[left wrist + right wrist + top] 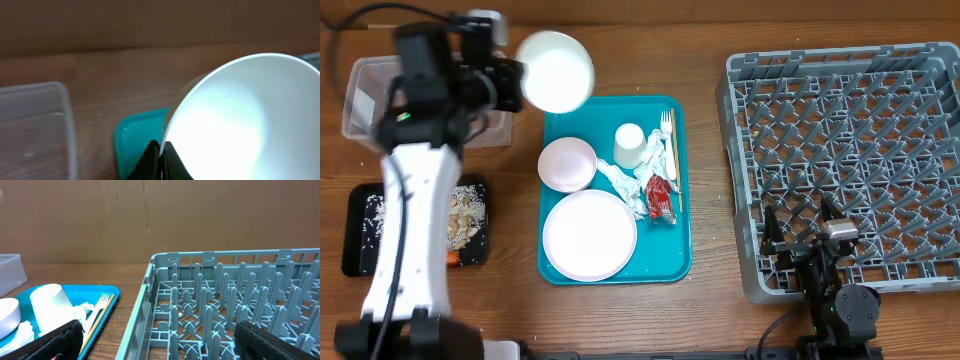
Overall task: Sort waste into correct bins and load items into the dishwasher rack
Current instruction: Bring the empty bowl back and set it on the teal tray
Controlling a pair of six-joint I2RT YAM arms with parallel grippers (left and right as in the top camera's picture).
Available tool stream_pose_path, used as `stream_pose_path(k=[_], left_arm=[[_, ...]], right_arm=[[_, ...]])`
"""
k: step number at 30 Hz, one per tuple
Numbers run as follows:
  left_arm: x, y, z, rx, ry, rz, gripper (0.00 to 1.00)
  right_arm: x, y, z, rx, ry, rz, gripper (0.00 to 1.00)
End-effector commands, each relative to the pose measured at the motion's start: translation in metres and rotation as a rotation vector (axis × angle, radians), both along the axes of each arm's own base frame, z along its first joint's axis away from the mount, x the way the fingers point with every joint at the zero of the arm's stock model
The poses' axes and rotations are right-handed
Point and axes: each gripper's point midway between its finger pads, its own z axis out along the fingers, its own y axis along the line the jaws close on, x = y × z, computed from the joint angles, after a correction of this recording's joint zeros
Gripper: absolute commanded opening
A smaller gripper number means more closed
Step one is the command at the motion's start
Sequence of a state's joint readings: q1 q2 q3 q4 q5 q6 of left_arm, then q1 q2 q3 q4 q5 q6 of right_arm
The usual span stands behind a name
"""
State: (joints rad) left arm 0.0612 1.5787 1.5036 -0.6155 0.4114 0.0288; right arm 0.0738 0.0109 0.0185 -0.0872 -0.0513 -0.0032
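Left gripper (pixel 161 150) pinched on the rim of white bowl (pixel 556 70). The bowl is tipped and held off the table between clear tub (pixel 360 100) and teal tray (pixel 682 180). It looks empty, so the step is likely setting it down on the tray. Next move needs a short carry down to the tray's top-left corner. Right gripper (pixel 803 235) spread, holding nothing, parked over the rack's front-left corner, a possible clash. Rack cells all free.
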Motion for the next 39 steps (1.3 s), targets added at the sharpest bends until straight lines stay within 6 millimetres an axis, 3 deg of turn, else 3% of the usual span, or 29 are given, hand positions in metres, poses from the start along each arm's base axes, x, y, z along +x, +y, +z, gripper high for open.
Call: stream_pose_path(k=[1,4,7,12,17,20,28,32,39], left_arm=[[0.016,-0.03,-0.045,-0.043,0.096,-0.073,0.04],[0.036,-0.049,-0.077,-0.084,0.141,-0.072,0.04],[0.054,-0.057,-0.097,-0.086,0.132,-0.065,0.04],[0.071,-0.043,-0.123,-0.064,0.157,0.059,0.04],[0.068,-0.023,-0.156,0.014,0.243,0.161,0.04],[0.063,-0.022,-0.168,0.021,0.282,0.163,0.04],[0.055,-0.022,-0.189,0.03,0.351,0.162,0.05],[0.053,-0.023,-0.194,0.034,0.369,0.16,0.2],[0.053,-0.023,-0.193,0.033,0.366,0.159,0.29]], right_arm=[[0.0,0.0,-0.002,0.003,-0.004,-0.001,1.0],[0.0,0.0,-0.002,0.003,-0.004,-0.001,1.0],[0.0,0.0,-0.002,0.003,-0.004,-0.001,1.0],[0.0,0.0,-0.002,0.003,-0.004,-0.001,1.0],[0.0,0.0,-0.002,0.003,-0.004,-0.001,1.0],[0.0,0.0,-0.002,0.003,-0.004,-0.001,1.0],[0.0,0.0,-0.002,0.003,-0.004,-0.001,1.0],[0.0,0.0,-0.002,0.003,-0.004,-0.001,1.0],[0.0,0.0,-0.002,0.003,-0.004,-0.001,1.0]])
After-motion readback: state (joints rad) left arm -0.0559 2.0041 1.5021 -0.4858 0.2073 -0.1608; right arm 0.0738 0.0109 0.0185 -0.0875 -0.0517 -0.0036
